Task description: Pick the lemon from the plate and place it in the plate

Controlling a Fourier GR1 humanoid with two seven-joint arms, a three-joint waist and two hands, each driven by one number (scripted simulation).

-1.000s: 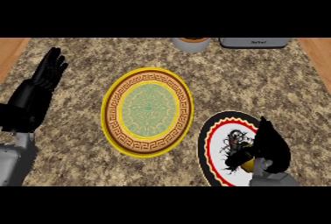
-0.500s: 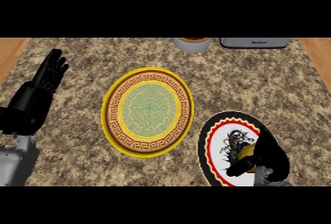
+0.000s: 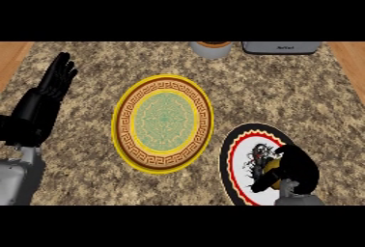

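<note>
Since the earlier frames the right hand [image 3: 294, 166] has slid down and inward over the white plate [image 3: 242, 140], and its fingers have curled in from a looser spread; the left hand [image 3: 44, 99] has not shifted.

Head view: the white plate, rimmed red and black with a dark drawing at its middle, lies at about 4 o'clock on the speckled surface [image 3: 285, 91]. The right hand sits over that plate's lower right part, clenched around the lemon [image 3: 272, 166], of which only a small yellow patch shows just left of the palm; whether the fruit has left the plate cannot be told. At the centre, near but apart from the white plate, lies the yellow plate [image 3: 163, 123] with a brown key-pattern band and a pale green middle, and nothing on it. The left hand rests released at 9 o'clock, fingers straight and pointing up, near the surface's edge. At 12 o'clock stand a round grey container [image 3: 211, 48] and, to its right, a grey appliance [image 3: 279, 47], both cut by the view's top.

Judging by this, the step in hand is the grasp on the lemon. The next move calls for lifting it clear of the white plate's rim, carrying it toward 10 o'clock over the yellow plate's green middle, and lowering before letting go, since a lemon may roll.
</note>
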